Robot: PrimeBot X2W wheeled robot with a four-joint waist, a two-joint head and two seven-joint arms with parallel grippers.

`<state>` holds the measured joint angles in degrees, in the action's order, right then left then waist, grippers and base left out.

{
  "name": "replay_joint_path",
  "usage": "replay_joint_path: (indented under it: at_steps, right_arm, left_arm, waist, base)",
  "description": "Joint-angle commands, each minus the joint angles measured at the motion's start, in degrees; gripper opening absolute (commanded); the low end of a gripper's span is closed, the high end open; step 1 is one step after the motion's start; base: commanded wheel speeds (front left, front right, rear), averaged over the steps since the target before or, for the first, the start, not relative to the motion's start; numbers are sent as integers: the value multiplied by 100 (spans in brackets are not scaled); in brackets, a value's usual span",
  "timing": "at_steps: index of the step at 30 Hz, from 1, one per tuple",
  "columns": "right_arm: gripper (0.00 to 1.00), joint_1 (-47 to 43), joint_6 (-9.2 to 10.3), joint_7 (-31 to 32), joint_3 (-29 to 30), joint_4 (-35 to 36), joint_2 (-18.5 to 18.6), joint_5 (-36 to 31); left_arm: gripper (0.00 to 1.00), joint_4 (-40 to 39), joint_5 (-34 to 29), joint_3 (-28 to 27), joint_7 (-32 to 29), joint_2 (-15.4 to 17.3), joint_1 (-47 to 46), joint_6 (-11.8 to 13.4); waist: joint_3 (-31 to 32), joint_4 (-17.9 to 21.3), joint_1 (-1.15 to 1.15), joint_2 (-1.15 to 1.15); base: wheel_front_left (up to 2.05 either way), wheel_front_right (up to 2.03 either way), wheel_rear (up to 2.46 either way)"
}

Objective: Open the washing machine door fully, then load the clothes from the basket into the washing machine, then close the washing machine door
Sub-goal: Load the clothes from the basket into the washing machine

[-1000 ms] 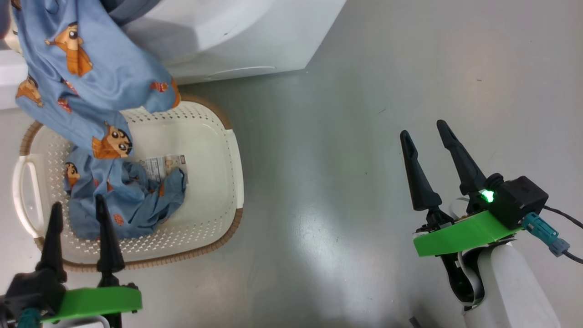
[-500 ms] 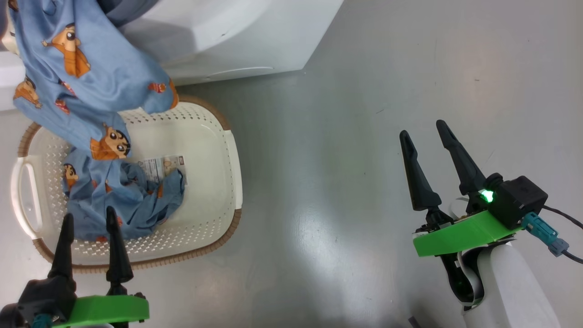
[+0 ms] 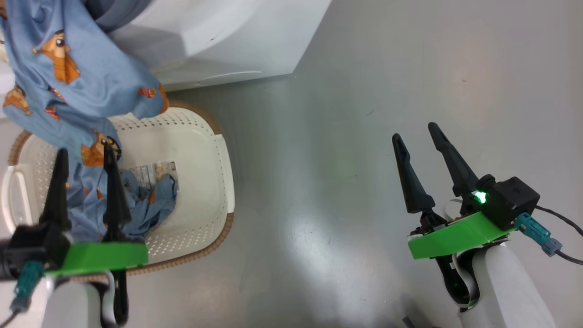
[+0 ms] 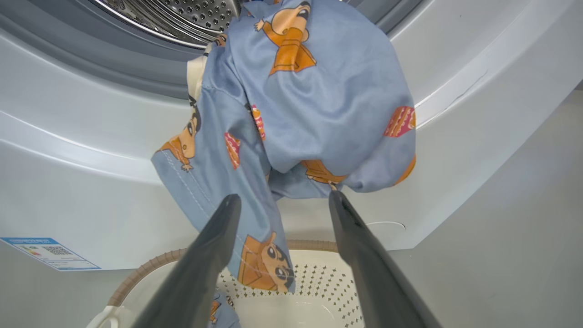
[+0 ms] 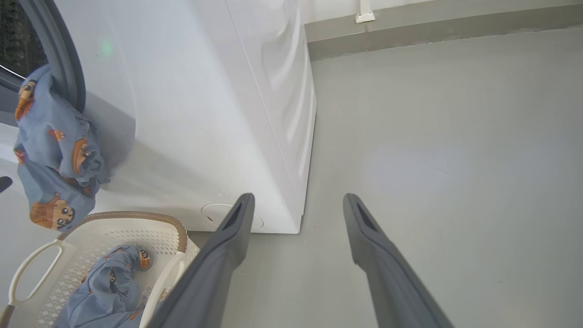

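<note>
Washing machine, smooth glossy white, is standing with soft blue cartoon-print clothes spilling from its perforated steel drum down its front, more lying crumpled in the perforated cream basket below. Left gripper, fingers apart and empty, is reaching further over the basket than a second ago; right gripper is hovering apart over grey floor, unchanged.
</note>
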<state>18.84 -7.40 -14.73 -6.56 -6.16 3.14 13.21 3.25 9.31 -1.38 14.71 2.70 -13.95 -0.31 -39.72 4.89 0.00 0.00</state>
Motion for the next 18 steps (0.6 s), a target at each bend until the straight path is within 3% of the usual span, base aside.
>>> replay_joint_path:
  at_steps: [1, 10, 18]
  right_arm:
    - [100, -88, -9, -27, -137, 99, -26, 9]
    - [100, -119, -9, -27, -159, 105, -26, 60]
    - [100, -99, -9, -27, -194, 96, -26, 135]
  left_arm:
    - [100, 21, -27, -142, 29, 93, -151, -46]
    - [100, 549, 507, -199, -340, 92, -997, -189]
    - [100, 1004, 882, -360, -728, 96, -1504, 6]
  waist:
    - [16, 47, 0, 0]
    - [-1, 168, 0, 0]
    - [-76, 222, 0, 0]
  base:
    - [0, 0, 0]
    - [0, 0, 0]
    - [0, 0, 0]
